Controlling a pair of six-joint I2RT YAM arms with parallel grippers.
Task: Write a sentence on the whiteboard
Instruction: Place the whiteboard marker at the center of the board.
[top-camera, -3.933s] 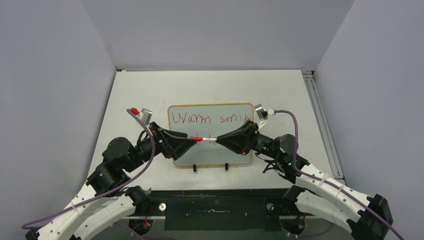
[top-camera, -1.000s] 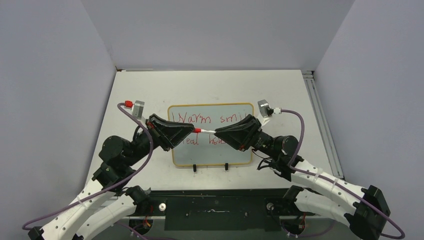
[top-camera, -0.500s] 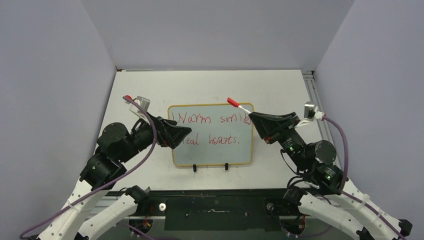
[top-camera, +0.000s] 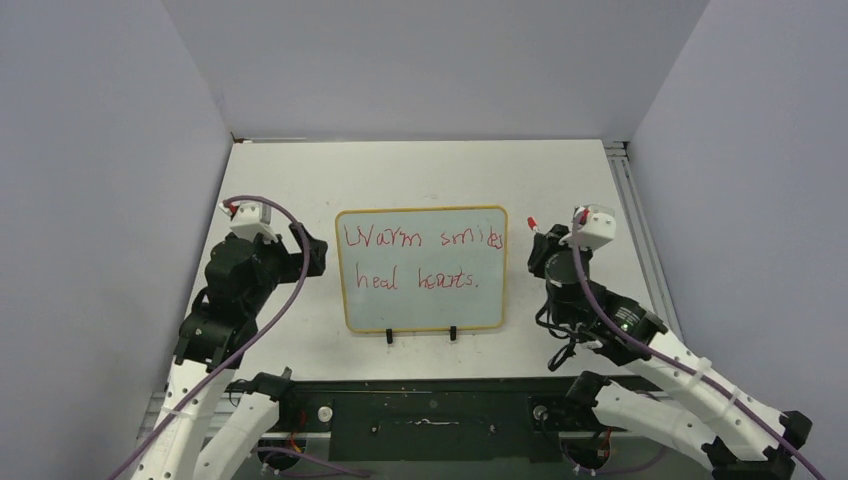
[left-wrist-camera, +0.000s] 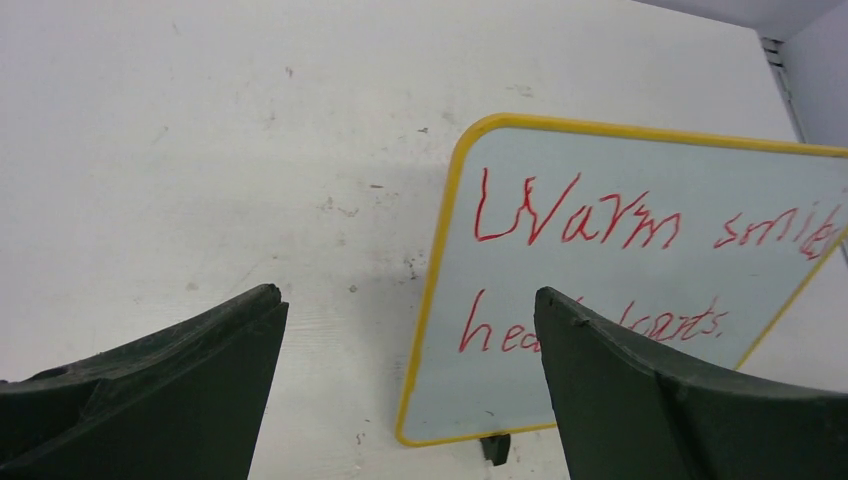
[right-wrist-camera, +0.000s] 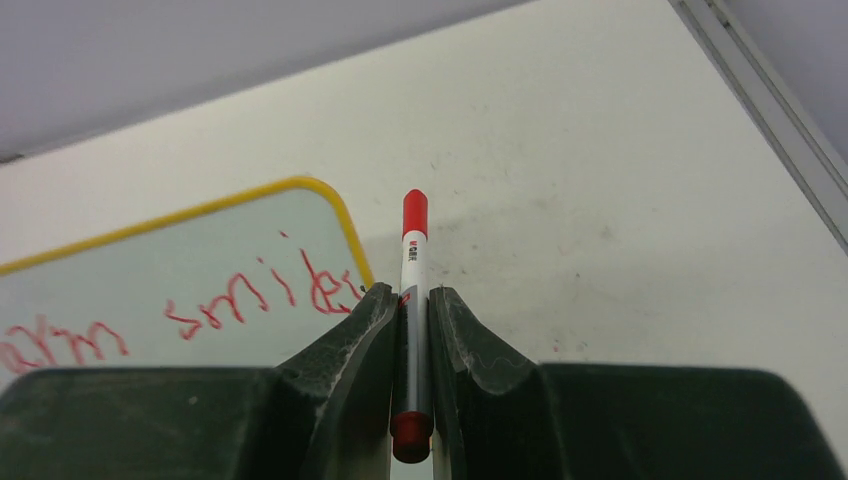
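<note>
- While the two arms stood one to each side, the whiteboard (top-camera: 420, 310) sat on the desk (top-camera: 420, 175) between them, well apart from both arm bases.
- Across it ran the sentence (left-wrist-camera: 575, 220) in thin red letters on two lines, "Warm smiles" above "heal hearts.", with a full stop closing the second line. To my eye the writing looked finished.
- Off the board's left edge, the left claw (left-wrist-camera: 408, 300) had its jaws spread wide with nothing between them. From there the board lay ahead and to its right.
- Over on the other side, the right claw (right-wrist-camera: 412, 295) was clamped on a marker (right-wrist-camera: 413, 240), a white barrel with red at both ends, pinched near its rear end.
- That marker's long axis ran straight out along the claw, away from the near edge and toward the far wall, roughly in line with the board's right edge.
- Its forward red end stood beside the board's upper right corner, over bare desk and clear of the board. I could not tell how high it was held.
- So the board lay to the left of the right claw, and that arm alone carried the pen. Any touch-up to the last letters would have fallen to it, as would setting the pen down on the open desk at its right.
</note>
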